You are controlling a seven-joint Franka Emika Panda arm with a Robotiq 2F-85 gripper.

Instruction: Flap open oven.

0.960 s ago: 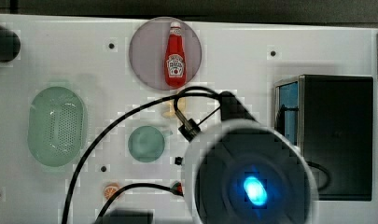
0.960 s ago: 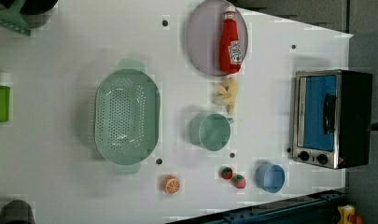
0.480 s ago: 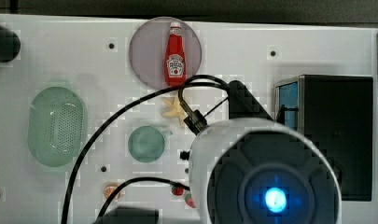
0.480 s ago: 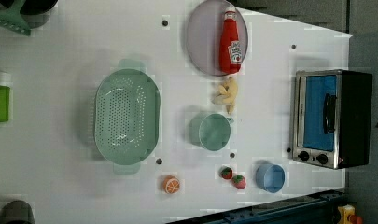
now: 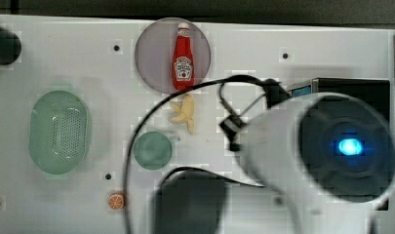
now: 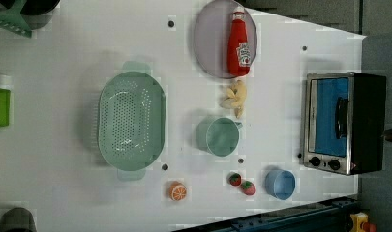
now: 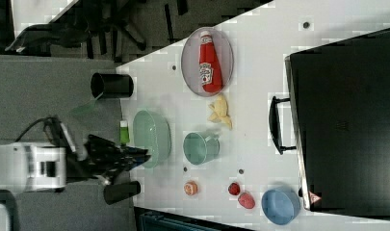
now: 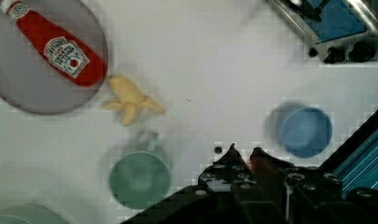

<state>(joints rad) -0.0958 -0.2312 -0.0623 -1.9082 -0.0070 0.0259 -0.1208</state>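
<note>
White tabletop (image 6: 63,193) carrying the oven (image 6: 346,123) at the left view's right edge, its blue glass door shut and upright, bar handle (image 6: 341,117) across the glass and knobs (image 6: 324,163) at one end of the front; the door faces the open middle of the table, which probably leaves room for it to swing down. Set well apart from it are a ketchup bottle (image 6: 239,43) lying on a grey plate (image 6: 210,48), a banana peel (image 6: 233,98) just beside the plate, a green cup (image 6: 221,137), a green colander (image 6: 130,121), a blue bowl (image 6: 279,184) near the knob end, two small red fruits (image 6: 242,183) and an orange half (image 6: 177,191). Gripper (image 8: 245,156), in the wrist view, hangs above bare table between the cup and the bowl, fingertips (image 8: 232,151) close together with only a narrow gap, holding nothing; the oven's knob corner sits well clear of it, so the approach to the handle appears not yet made. Arm housing (image 5: 331,151) in the top view covers most of the oven, hiding door and handle there; the right view gives the oven's black top and the handle in profile, glass unseen
</note>
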